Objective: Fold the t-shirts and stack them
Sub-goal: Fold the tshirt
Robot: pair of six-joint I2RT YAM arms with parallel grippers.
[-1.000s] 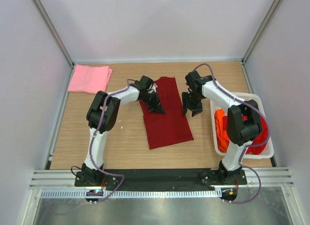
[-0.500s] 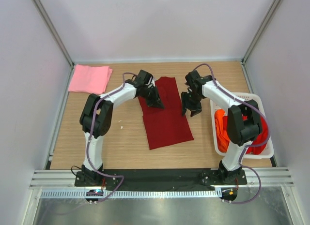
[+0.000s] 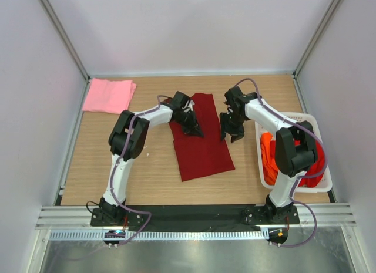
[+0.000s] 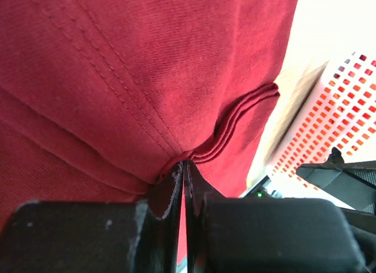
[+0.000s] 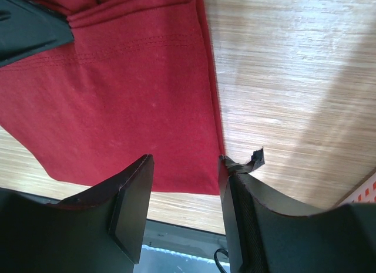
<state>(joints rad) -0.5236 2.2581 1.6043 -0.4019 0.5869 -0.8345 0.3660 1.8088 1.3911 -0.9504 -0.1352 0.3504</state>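
Pinching stitched maroon t-shirt (image 4: 147, 67) fold: left pincer (image 4: 183, 170); right pincer (image 5: 185, 167) agape.

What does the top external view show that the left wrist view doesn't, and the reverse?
Only top external: the folded pink t-shirt at the table's far left, and the whole outline of the maroon t-shirt. Only left wrist: the left gripper pinched shut on a bunched fold of that shirt, with its stitching visible. Both: the maroon cloth and the white slotted basket, which the wrist view shows only in part.
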